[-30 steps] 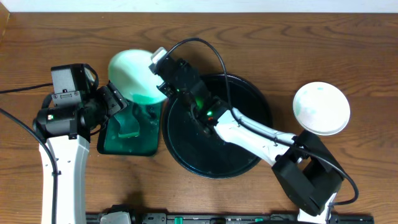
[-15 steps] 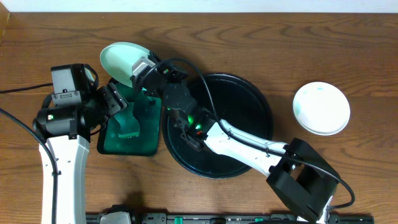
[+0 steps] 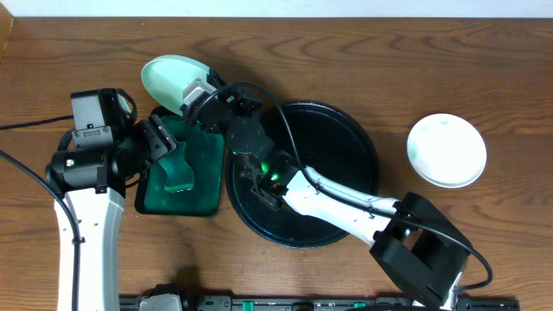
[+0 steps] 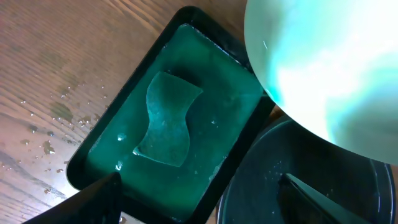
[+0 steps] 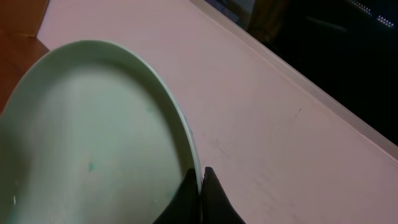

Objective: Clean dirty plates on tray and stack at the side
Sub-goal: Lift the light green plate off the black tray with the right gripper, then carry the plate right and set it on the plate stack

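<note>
My right gripper (image 3: pixel 197 93) is shut on the rim of a white plate (image 3: pixel 169 76), which it holds tilted over the far edge of the green tray. In the right wrist view the fingertips (image 5: pixel 200 179) pinch the plate (image 5: pixel 93 137); faint teal specks show on its face. The black round tray (image 3: pixel 346 147) lies under the right arm with no plate showing on it. Another white plate (image 3: pixel 446 150) rests on the wood at the right. My left gripper (image 3: pixel 166 145) hangs open over the green tray. In its own view the gripper (image 4: pixel 199 208) has nothing between its fingers.
A rectangular dark-green tray (image 3: pixel 147 204) left of the black tray holds green liquid and a sponge (image 4: pixel 165 118). Water drops lie on the wood (image 4: pixel 50 130) beside it. The held plate (image 4: pixel 323 62) overhangs the green tray's far corner.
The right arm has swung the plate left and tilted it more steeply, from over the green tray's far end to its far edge. The left arm has stayed still.
</note>
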